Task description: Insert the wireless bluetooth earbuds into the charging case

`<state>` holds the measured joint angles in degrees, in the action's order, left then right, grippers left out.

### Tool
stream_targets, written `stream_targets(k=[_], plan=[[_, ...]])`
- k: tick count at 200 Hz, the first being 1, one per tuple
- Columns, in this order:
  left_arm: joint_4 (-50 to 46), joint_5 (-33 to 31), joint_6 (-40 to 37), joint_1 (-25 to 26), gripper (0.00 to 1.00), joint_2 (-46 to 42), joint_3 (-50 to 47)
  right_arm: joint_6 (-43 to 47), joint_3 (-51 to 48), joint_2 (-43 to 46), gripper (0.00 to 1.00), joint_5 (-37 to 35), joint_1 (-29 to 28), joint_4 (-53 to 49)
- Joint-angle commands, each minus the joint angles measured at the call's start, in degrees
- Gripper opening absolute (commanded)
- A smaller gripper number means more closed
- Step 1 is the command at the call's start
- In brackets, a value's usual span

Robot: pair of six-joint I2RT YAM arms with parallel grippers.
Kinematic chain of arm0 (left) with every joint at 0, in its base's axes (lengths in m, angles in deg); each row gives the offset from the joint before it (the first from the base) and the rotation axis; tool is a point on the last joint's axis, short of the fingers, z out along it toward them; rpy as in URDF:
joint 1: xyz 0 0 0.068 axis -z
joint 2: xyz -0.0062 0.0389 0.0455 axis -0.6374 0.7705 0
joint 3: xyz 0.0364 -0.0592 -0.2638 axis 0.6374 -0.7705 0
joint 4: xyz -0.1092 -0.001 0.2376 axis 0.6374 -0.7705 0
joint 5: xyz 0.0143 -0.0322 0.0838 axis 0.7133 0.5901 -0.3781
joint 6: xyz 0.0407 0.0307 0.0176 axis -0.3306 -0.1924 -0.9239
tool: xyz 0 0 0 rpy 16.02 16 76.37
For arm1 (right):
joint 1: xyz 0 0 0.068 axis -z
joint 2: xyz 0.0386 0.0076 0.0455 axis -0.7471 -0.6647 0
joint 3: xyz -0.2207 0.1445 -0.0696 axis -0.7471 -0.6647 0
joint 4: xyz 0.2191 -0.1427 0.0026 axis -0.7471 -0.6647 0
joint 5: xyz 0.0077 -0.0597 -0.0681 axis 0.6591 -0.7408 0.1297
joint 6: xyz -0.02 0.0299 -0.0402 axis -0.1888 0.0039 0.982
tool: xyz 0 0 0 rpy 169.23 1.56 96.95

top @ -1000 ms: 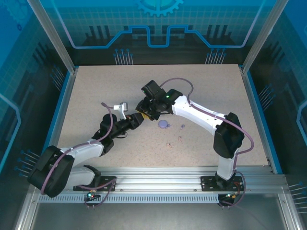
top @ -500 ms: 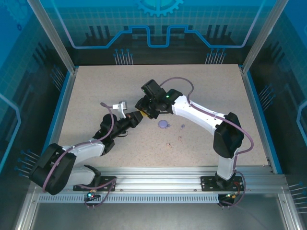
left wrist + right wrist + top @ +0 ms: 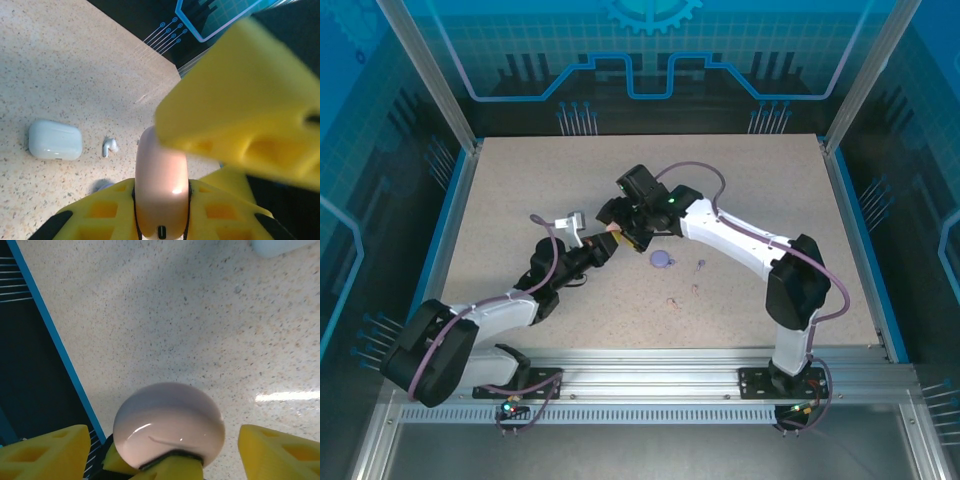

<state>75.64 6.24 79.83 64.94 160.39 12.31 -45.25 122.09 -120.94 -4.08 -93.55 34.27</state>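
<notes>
As seen from the left wrist, grips a pink case (image 3: 161, 165) between the closed-in fingers of the left gripper (image 3: 161, 212). Spreads the right gripper (image 3: 162, 452) wide around that case's rounded end, yellow fingers (image 3: 45, 450) clear of it. Leaves one white earbud (image 3: 110, 146) on the table (image 3: 75, 60) just beside the pink case, a white case (image 3: 55, 140) farther out. Shows tiny earbuds (image 3: 694, 288) from above, right of the pink case beyond a purple case (image 3: 661, 260).

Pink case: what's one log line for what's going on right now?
left pincer: shut on pink case | right pincer: open, either side of it | white case, white earbud: on table
</notes>
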Motion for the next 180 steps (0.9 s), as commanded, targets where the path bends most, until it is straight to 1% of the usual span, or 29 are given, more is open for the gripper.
stream_targets(k=[1, 13, 26, 45, 65, 74, 94, 111, 130, 180], plan=[[-3.5, 1.3, -2.0, 0.0, 0.0, -3.4, 2.2, 3.6, -1.7, 7.9, 0.8, -2.0, 3.7, -2.5], [-6.0, 3.4, -3.1, 0.0, 0.0, -4.4, 3.2, 6.2, -4.8, 11.6, 0.81, -3.2, 5.5, -2.6], [-8.3, 7.3, -4.5, 0.0, 0.0, -5.0, 4.5, 9.4, -9.5, 15.9, 0.82, -5.0, 7.4, -2.8], [-11.2, 13.2, -6.4, -0.1, 0.0, -4.8, 6.6, 17.8, -19.1, 22.4, 0.82, -6.4, 9.9, 3.2], [-13.8, 18.9, -8.3, -0.1, 0.0, -3.8, 8.6, 30.8, -29.1, 29.1, 0.82, -2.7, 12.2, 14.2], [-14.6, 21.5, -8.8, -0.1, 0.0, -3.0, 9.6, 36.0, -33.3, 31.8, 0.82, 1.2, 13.0, 19.6], [-16.1, 25.0, -9.1, -0.2, 0.0, -1.8, 11.3, 42.1, -39.7, 36.7, 0.82, 7.7, 13.4, 26.5], [-17.5, 26.5, -9.5, -0.2, 0.0, -1.6, 12.3, 43.9, -42.7, 39.4, 0.82, 11.0, 13.4, 28.5], [-18.4, 27.9, -9.6, -0.1, 0.0, -1.1, 13.4, 43.8, -45.4, 40.3, 0.82, 13.5, 13.4, 30.9], [-18.4, 29.5, -9.0, -0.1, 0.0, -0.1, 14.8, 43.4, -44.8, 36.4, 0.8, 15.6, 12.3, 33.8]])
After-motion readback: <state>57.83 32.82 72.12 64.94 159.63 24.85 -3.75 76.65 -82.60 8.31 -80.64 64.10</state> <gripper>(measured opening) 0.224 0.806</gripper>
